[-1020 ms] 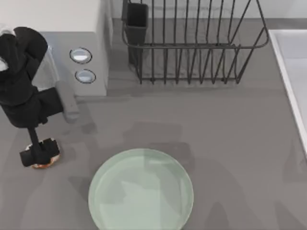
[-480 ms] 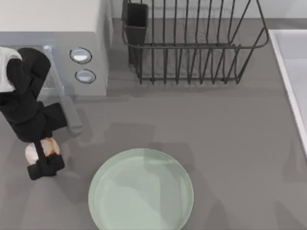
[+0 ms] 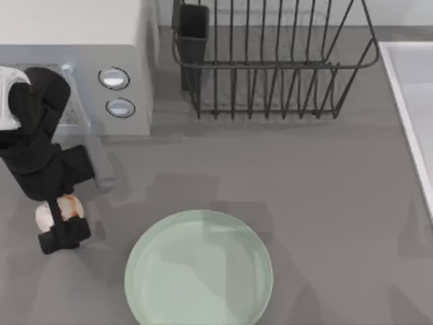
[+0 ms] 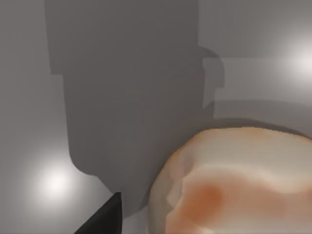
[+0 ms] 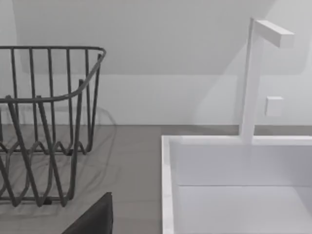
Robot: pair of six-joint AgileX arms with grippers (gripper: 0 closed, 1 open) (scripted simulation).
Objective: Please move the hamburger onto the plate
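Note:
The hamburger [image 3: 71,205], a small cream lump with orange-brown patches, is at the table's left side, by my left gripper [image 3: 59,220], which is open. The left wrist view has the hamburger [image 4: 234,185] close up, by the shadow of my left gripper and arm on the grey table, with a dark fingertip [image 4: 103,218] beside it. The pale mint-green plate [image 3: 198,267] lies bare at the front middle, to the right of the hamburger and apart from it. A dark part of my right gripper [image 5: 92,219] appears in the right wrist view, near the sink.
A grey appliance with two round knobs [image 3: 115,88] stands at the back left, just behind my left arm. A dark wire dish rack [image 3: 270,61] is at the back middle. A white sink [image 3: 413,101] with a faucet [image 5: 253,83] runs along the right edge.
My left gripper shifted slightly toward the front, by the hamburger. Over the last half second it has hardly moved.

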